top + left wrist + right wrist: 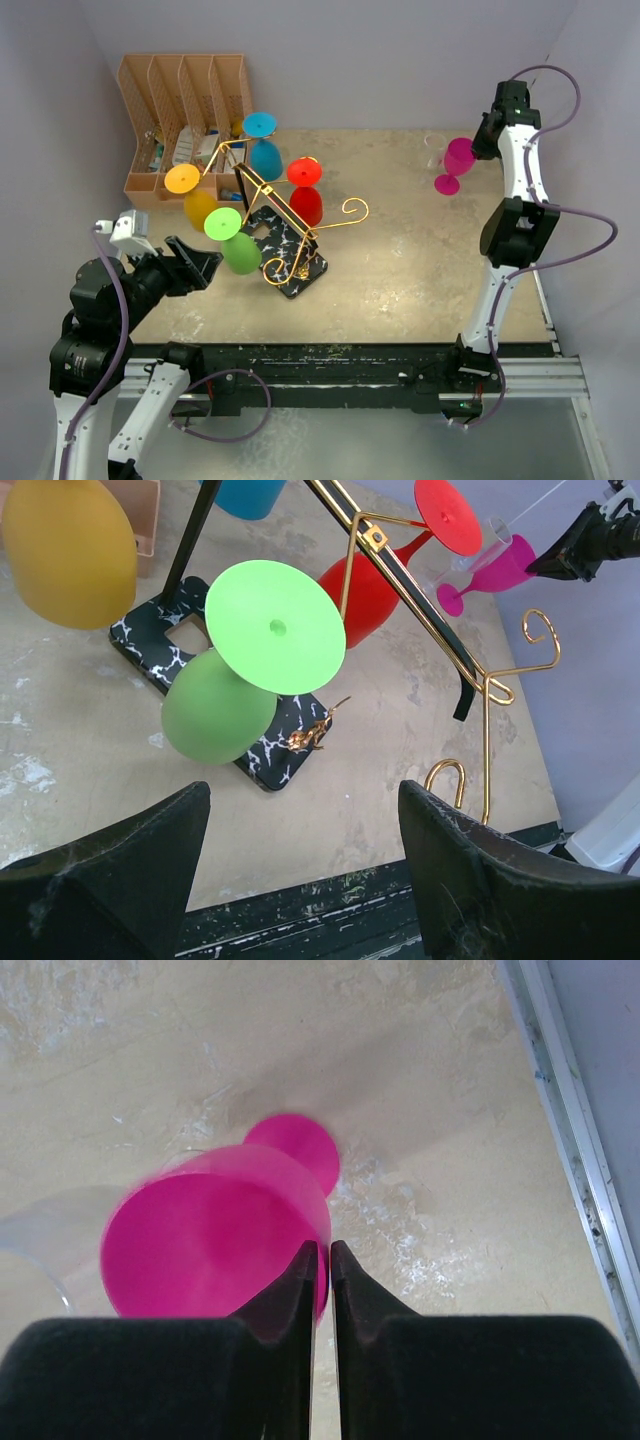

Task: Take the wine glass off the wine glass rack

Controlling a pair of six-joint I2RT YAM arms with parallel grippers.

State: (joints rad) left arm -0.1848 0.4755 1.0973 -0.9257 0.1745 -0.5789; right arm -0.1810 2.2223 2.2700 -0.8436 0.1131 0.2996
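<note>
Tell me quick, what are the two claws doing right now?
Left gripper: open, empty.
Right gripper: closed on the rim of the magenta stemmed wine glass.

Overhead, left wrist: common wine glass rack

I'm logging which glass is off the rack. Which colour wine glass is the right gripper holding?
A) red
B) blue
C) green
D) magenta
D: the right gripper is closed on the rim of the magenta wine glass, which in the top view sits well clear of the wine glass rack, on its right.
</note>
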